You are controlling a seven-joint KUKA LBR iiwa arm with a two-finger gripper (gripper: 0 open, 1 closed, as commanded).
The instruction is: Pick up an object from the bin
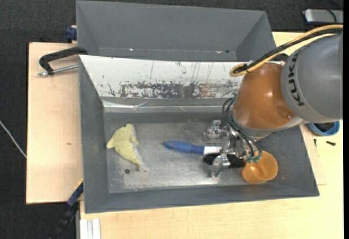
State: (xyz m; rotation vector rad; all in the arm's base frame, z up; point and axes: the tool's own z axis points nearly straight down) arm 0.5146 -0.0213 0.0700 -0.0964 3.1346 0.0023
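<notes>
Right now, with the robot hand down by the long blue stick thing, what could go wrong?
1. The gripper sits at the very end of the long blue handle-shaped thing, not its middle. Lifted from there, it might tilt and slip out.
2. The small orange plastic cup lies right beside the gripper, so it could get bumped or dragged along.
3. The pale yellow soft lump lies far off at the bin's left, so it is probably safe.

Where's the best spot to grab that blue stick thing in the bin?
Probably its slim blue handle, around the middle, coming straight down from above. It lies flat on the bin floor, long way left-right, so squeeze across its narrow width.
</notes>
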